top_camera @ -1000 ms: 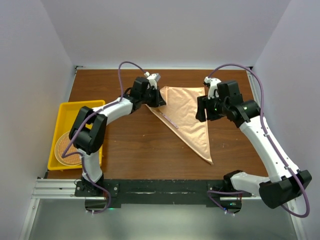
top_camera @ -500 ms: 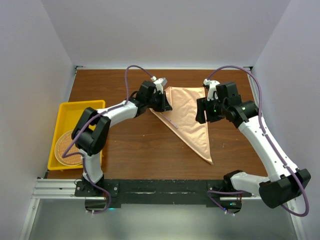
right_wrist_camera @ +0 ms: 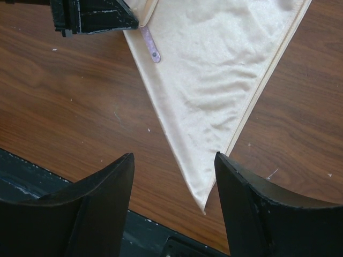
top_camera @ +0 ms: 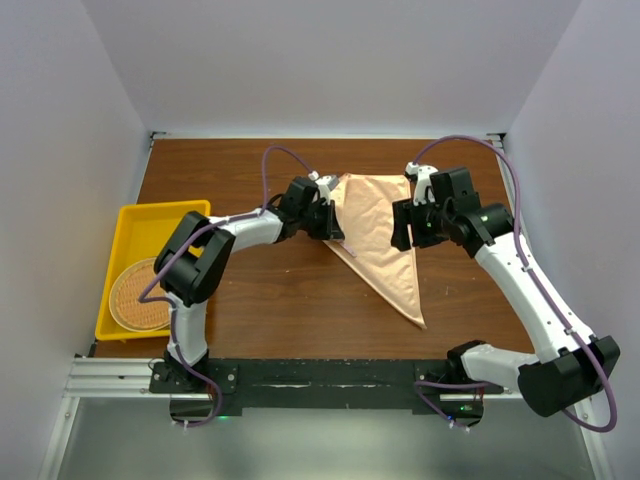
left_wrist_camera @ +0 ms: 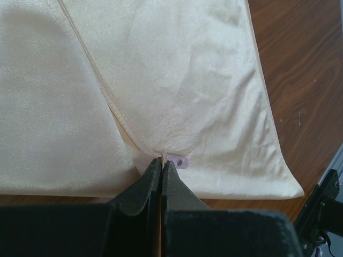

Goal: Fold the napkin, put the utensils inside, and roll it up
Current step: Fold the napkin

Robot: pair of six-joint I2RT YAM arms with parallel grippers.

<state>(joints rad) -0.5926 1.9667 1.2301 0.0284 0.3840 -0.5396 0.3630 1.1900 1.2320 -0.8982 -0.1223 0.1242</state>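
The napkin (top_camera: 385, 225) looks light, limp and slippery, best pinched at its hem, where the left fingers (left_wrist_camera: 144, 184) clench it; the right fingers (right_wrist_camera: 102, 198) hang released.

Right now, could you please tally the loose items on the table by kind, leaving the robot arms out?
napkin: 1
utensil: 1 in view, mostly hidden under the cloth
yellow tray: 1
woven mat: 1
Total: 4
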